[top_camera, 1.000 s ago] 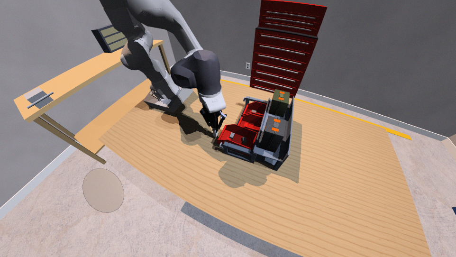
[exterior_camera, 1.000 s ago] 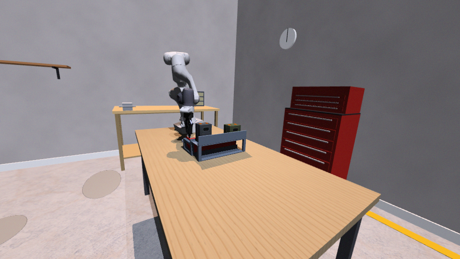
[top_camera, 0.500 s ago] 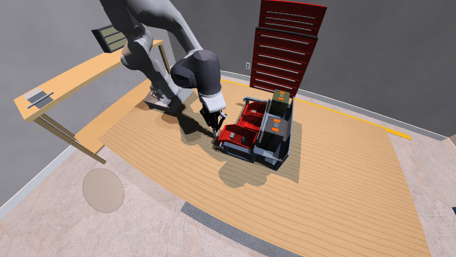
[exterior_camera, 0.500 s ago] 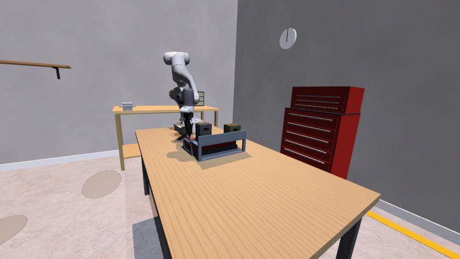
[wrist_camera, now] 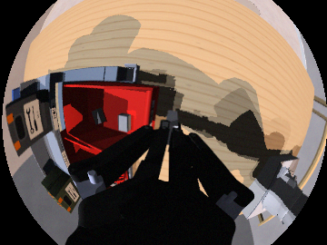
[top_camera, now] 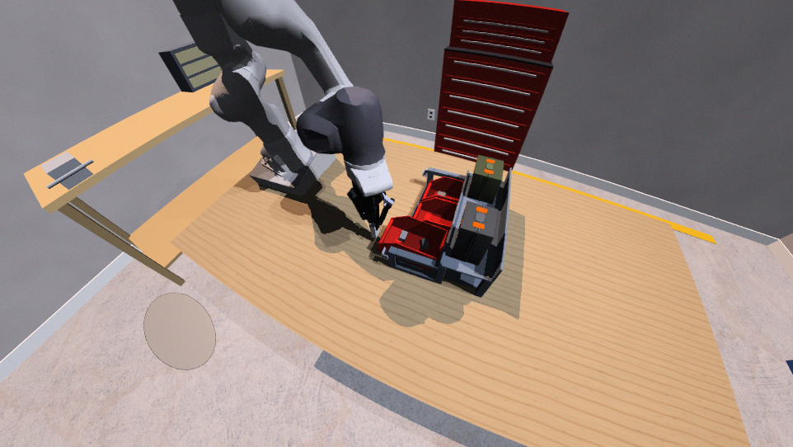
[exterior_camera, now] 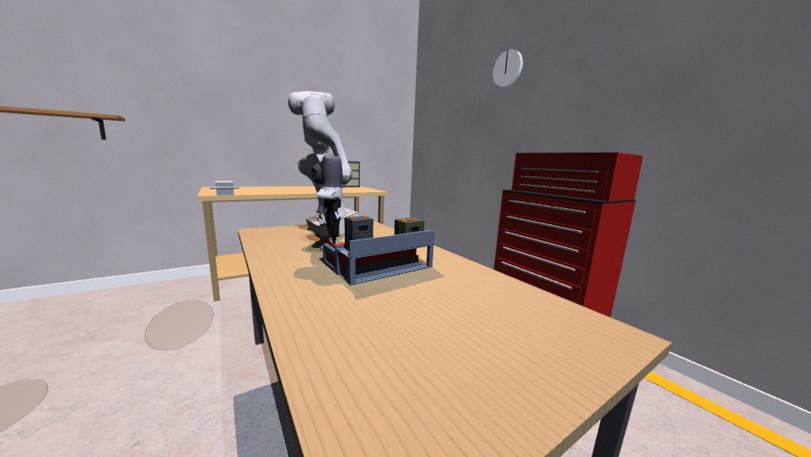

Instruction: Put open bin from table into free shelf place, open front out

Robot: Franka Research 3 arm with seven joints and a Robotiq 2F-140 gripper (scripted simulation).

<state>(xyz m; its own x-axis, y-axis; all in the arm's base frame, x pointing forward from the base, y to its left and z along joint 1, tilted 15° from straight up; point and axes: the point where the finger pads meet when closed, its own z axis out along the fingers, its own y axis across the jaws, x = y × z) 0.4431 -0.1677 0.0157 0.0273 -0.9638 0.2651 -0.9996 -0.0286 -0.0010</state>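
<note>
Red bin in the end bay, closed fingers at its front

The task's bin appears to be the red one (top_camera: 391,228) (exterior_camera: 336,244) (wrist_camera: 141,97) at the near end of the blue-grey shelf (top_camera: 413,257) (exterior_camera: 391,243) (wrist_camera: 93,74), top view. Bright red on sunlit faces, deep maroon in shade; angular side walls, open front facing the arm's side. Two loose parts inside, apart from each other: a pale grey block (top_camera: 403,235) (wrist_camera: 124,122) and a smaller dark piece (top_camera: 424,242) (wrist_camera: 98,116). Exterior view gives only a sliver of red. Whether it sits fully level, or seated behind the lip, cannot be told.

Two more red bins, the middle bin (top_camera: 433,215) and the far bin (top_camera: 446,185), continue the row. Behind, up on the shelf, stand a dark grey case (top_camera: 471,236) (exterior_camera: 358,229) (wrist_camera: 27,124) and an olive case (top_camera: 488,177) (exterior_camera: 410,225) (wrist_camera: 61,192), both with orange marks.

Gripper (top_camera: 373,232) (exterior_camera: 334,241) (wrist_camera: 171,118): points down just outside the bin's front, fingertips together, nothing held. Contact with the bin: cannot tell. Shelf stands on the wooden table (top_camera: 582,305) (exterior_camera: 453,340) (wrist_camera: 191,27).
</note>
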